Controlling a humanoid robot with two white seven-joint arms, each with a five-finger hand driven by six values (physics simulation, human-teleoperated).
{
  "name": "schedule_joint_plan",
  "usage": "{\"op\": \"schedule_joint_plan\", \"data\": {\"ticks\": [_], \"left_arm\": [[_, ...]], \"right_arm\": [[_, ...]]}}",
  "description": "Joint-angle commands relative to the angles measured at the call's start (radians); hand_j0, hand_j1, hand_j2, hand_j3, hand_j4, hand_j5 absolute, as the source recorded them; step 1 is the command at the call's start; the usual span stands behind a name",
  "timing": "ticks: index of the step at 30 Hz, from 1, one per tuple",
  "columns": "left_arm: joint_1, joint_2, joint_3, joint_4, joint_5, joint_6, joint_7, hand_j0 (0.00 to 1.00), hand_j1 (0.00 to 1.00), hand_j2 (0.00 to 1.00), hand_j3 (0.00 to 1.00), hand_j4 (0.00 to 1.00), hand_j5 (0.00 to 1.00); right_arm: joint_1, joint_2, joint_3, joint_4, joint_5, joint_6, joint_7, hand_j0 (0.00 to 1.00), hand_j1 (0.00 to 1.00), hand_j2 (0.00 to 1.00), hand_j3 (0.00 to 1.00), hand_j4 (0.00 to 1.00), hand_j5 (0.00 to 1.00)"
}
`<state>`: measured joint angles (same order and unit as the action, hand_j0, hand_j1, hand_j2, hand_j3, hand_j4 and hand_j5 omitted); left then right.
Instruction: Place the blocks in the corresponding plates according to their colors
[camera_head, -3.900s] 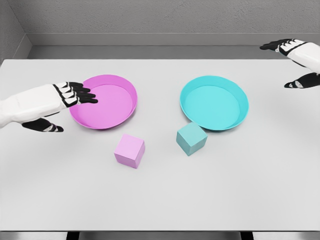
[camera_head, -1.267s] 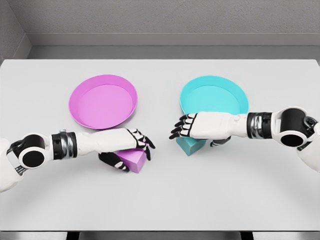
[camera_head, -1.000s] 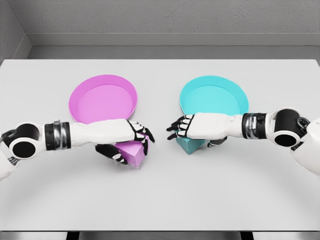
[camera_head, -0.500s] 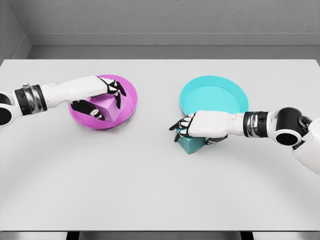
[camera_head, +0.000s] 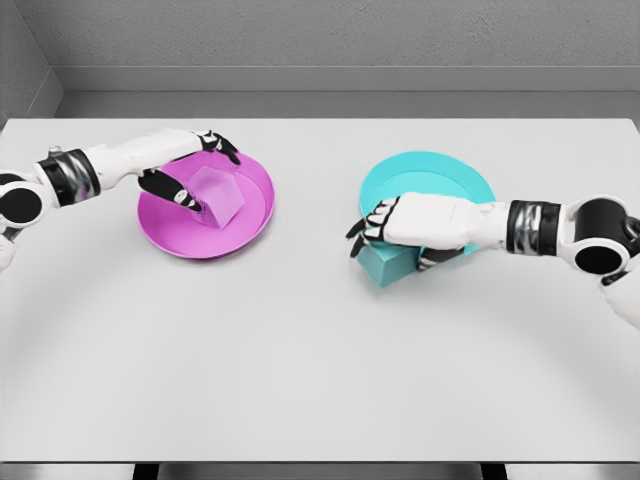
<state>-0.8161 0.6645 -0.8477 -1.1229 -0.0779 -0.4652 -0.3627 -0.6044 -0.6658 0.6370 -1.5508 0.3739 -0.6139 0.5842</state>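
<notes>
Looking down from the head view, the white table (camera_head: 300, 380) filled most of the picture, with a gray wall behind it.

On the left side, the left hand (camera_head: 190, 170) reached in over the pink plate (camera_head: 250, 225). Its black fingers (camera_head: 222, 147) were spread around the pink block (camera_head: 218, 196). The fingers were off the block, beyond its back edge. The thumb was low on the left side. The block was tilted, with one corner pointing down. It sat over the inside of the pink plate. I could not tell if the block was touching the plate floor or was just above it. The hand was not squeezing the block.

On the right side, the right hand (camera_head: 395, 228) lay over the teal block (camera_head: 388, 266). Its fingers were curled down over the top and left side of the block, so it had hold of it. The teal block was just beside the near left rim of the teal plate (camera_head: 470, 180). It was not inside the plate. The right arm crossed over the front part of the teal plate.

The two plates were well apart from each other.
</notes>
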Motion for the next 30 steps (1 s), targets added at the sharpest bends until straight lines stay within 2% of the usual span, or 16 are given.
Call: {"op": "schedule_joint_plan", "data": {"ticks": [1,3,5,8,11,13,16,19,21,23,26,30], "left_arm": [[0.000,-0.011,0.002,0.020,0.007,0.005,0.001,1.00,1.00,1.00,1.00,1.00,1.00],[0.000,-0.011,0.004,0.031,0.007,0.005,0.002,1.00,1.00,1.00,1.00,1.00,1.00],[0.000,-0.009,0.006,0.037,0.007,0.005,0.002,1.00,1.00,1.00,1.00,1.00,1.00],[0.005,0.012,0.019,0.028,0.010,-0.012,0.004,1.00,1.00,1.00,1.00,1.00,1.00],[0.014,0.083,0.038,0.032,0.016,-0.116,0.005,1.00,1.00,1.00,1.00,1.00,1.00],[0.026,0.127,0.041,0.049,0.018,-0.136,0.011,1.00,1.00,1.00,1.00,1.00,1.00],[0.049,0.135,0.042,0.124,0.020,-0.146,0.013,1.00,1.00,1.00,1.00,1.00,1.00],[0.066,0.170,0.075,0.196,0.021,-0.146,0.013,1.00,1.00,1.00,1.00,1.00,1.00],[0.066,0.170,0.082,0.238,0.021,-0.146,0.013,1.00,1.00,1.00,1.00,1.00,1.00],[0.067,0.173,0.087,0.226,0.021,-0.146,0.013,1.00,1.00,1.00,1.00,1.00,1.00],[0.086,0.205,0.101,0.227,0.021,-0.146,0.010,1.00,1.00,1.00,1.00,1.00,1.00],[0.087,0.196,0.099,0.222,0.020,-0.146,0.005,1.00,1.00,1.00,1.00,1.00,1.00]], "right_arm": [[0.005,-0.006,-0.057,0.005,-0.056,0.003,-0.001,0.73,0.73,0.73,0.73,0.73,0.73],[0.017,-0.006,-0.097,0.011,-0.107,0.003,-0.001,0.73,0.73,0.73,0.73,0.73,0.73],[0.017,-0.006,-0.146,0.070,-0.144,0.003,-0.001,0.73,0.73,0.73,0.73,0.73,0.73],[0.009,0.003,-0.220,0.221,-0.191,0.003,-0.003,0.75,0.75,0.75,0.75,0.75,0.75],[0.002,0.011,-0.232,0.278,-0.199,0.003,-0.006,0.75,0.75,0.75,0.75,0.75,0.75],[0.003,0.018,-0.231,0.276,-0.196,0.003,-0.004,1.00,1.00,1.00,1.00,1.00,1.00],[0.003,0.009,-0.232,0.273,-0.196,0.003,-0.004,1.00,1.00,1.00,1.00,1.00,1.00],[0.005,0.005,-0.237,0.273,-0.196,0.003,-0.004,1.00,1.00,1.00,1.00,1.00,1.00],[0.017,-0.003,-0.318,0.288,-0.198,0.003,-0.003,1.00,1.00,1.00,1.00,1.00,1.00],[0.023,-0.057,-0.367,0.320,-0.198,0.003,-0.003,1.00,1.00,1.00,1.00,1.00,1.00],[0.040,-0.067,-0.448,0.405,-0.190,0.003,0.003,1.00,1.00,1.00,1.00,1.00,1.00],[0.052,-0.064,-0.442,0.396,-0.187,0.003,0.027,1.00,1.00,1.00,1.00,1.00,1.00]]}}
